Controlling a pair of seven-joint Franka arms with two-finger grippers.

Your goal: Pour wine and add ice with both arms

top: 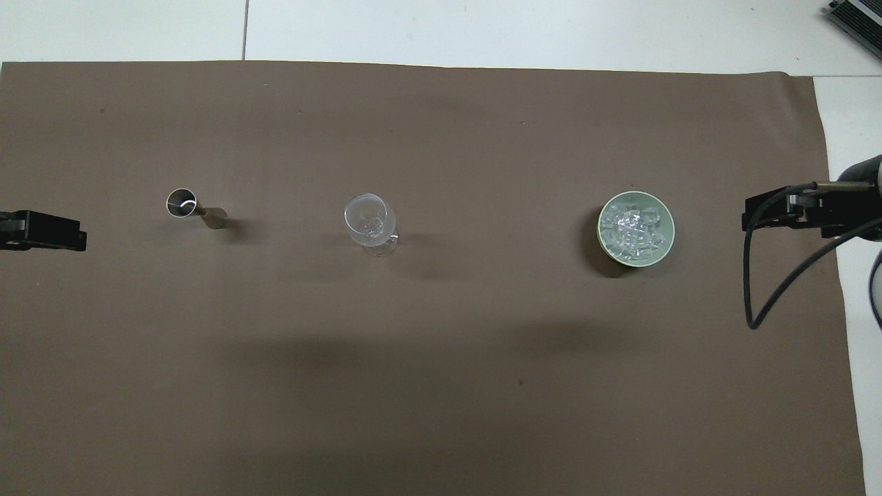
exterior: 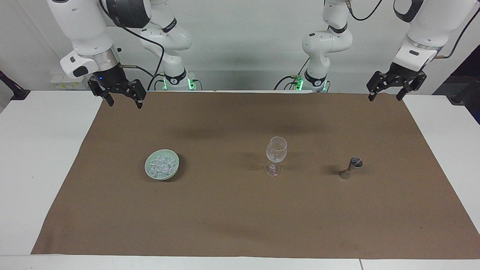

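A clear stemmed glass stands upright in the middle of the brown mat. Toward the right arm's end sits a pale green bowl with a heap of ice in it. A small metal jigger stands toward the left arm's end; no wine shows, and what the jigger holds cannot be told. My right gripper hangs open over the middle of the mat's end nearest its base, holding nothing. My left gripper hangs open and empty over the middle of the end by its own base.
The brown mat covers most of the white table, which shows as bare strips at both ends. A black cable loops down from the right arm's wrist. Bowl, glass and jigger stand in one row with wide gaps between them.
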